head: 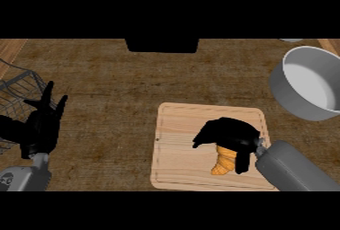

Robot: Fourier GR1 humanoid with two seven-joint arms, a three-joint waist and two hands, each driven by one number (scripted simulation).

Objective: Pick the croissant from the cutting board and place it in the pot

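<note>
So the right hand [225, 134] curls its fingers round the croissant [224, 162] — not yet off the cutting board [178, 148]. Pot [292, 96] sits well apart — left hand [40, 128] rests open.

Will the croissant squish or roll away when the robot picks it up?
It probably won't roll: the croissant is curved and ridged, lying flat on the cutting board. Being pastry, it is likely light and a bit squashy where the right hand curls over its top end. The ridges may help stop slipping.
</note>
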